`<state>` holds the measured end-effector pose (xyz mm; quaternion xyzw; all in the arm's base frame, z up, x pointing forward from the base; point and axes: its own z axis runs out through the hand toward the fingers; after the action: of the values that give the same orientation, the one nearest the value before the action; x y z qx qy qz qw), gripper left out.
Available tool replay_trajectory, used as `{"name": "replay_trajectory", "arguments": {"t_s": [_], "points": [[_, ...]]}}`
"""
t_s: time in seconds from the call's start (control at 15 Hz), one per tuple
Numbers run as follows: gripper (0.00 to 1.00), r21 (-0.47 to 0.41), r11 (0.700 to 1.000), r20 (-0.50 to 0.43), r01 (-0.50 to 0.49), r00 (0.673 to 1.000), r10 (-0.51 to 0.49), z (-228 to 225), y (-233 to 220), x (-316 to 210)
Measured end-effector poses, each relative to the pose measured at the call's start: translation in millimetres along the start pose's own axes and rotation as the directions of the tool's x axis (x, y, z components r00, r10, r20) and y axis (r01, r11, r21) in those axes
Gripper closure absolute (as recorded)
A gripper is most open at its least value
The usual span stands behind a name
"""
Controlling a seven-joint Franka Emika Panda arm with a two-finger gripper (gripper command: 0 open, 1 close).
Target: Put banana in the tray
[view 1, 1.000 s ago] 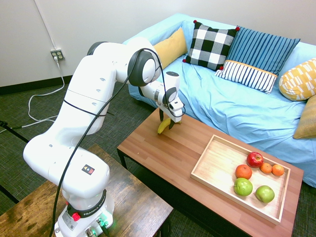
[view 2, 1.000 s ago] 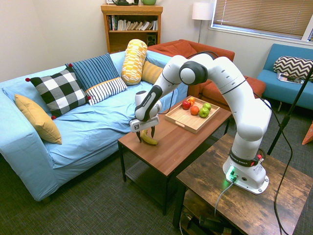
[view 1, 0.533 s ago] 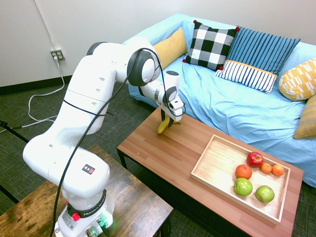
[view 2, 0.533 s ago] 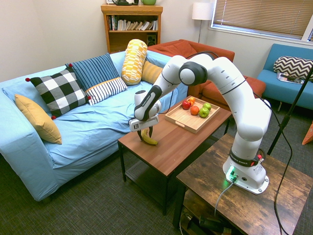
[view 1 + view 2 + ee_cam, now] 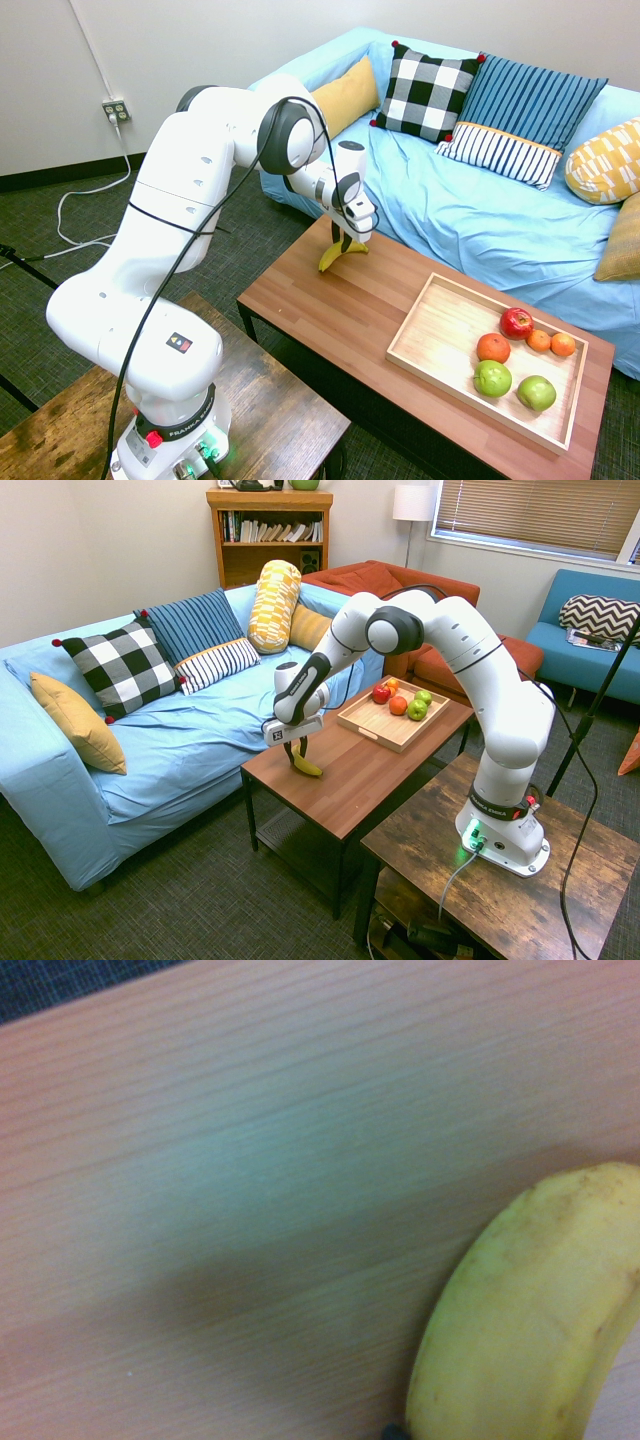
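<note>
The banana still rests on the table, apparently clamped between the fingers.

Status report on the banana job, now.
Hand shut on the banana, at the table's far end. Tray across the table, fruit in one end, near half bare. Nothing in the way.

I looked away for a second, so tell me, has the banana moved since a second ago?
Not noticeably. The banana is in about the same place on the table, held in the gripper, and it still lies on the wood.
</note>
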<state>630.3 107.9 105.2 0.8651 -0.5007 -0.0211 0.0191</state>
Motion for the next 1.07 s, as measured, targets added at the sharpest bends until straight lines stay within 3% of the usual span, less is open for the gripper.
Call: {"name": "replay_trajectory", "arguments": {"t_s": [0.27,0.67,0.87,1.07], "points": [[1.0,0.033,0.999,-0.054,0.001,0.999,0.001,-57,20,24],[1.0,0.048,0.992,-0.139,-0.118,0.982,0.124,-143,146,138],[1.0,0.037,0.981,-0.147,-0.192,0.97,0.195,-143,208,211],[1.0,0.019,0.976,-0.131,-0.218,0.967,0.218,-121,236,253]]}}
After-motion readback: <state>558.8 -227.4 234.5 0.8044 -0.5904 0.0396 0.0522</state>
